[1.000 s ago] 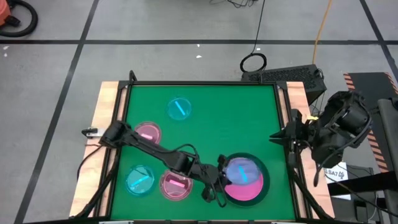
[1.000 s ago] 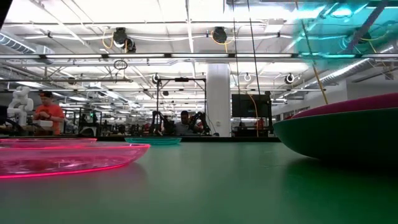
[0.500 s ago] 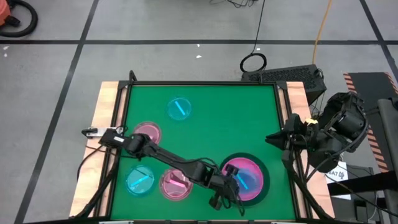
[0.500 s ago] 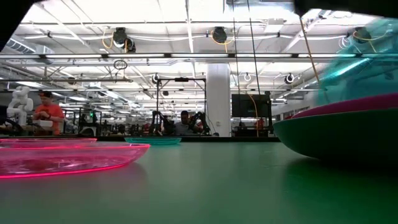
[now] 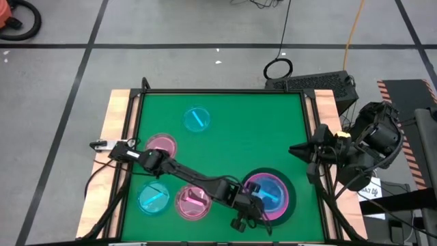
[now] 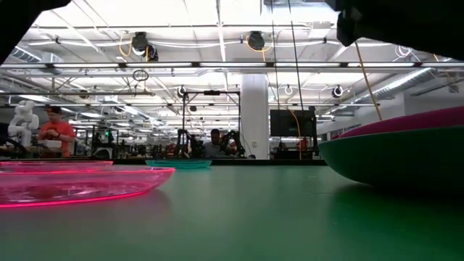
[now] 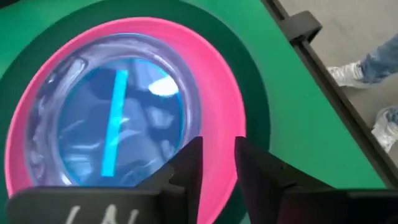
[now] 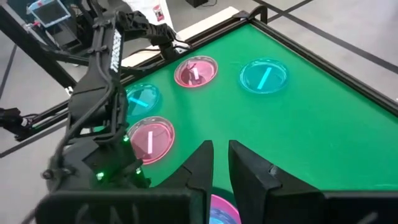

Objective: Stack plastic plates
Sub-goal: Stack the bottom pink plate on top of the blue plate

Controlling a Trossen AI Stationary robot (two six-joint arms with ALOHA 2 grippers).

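the left tool hangs at the near edge of the green tabletop, toward its right corner, right at the rim of the stack there. in its wrist view its two fingers sit close together with only a thin gap, and they do not nip the rim of the translucent cyan plate but merely overlap it. that cyan plate lies nested in the opaque pink plate, which lies in the large dark plate.

four small plates are still unstacked: a translucent pink one and a cyan one along the near edge, another pink one by the left edge, another cyan one toward the far edge.

these plates look light, thin and stiff, with smooth, probably slippery surfaces; a pinch on the raised rim seems the best hold.

the right tool waits at the right edge, fingers nearly pressed together and holding nothing.
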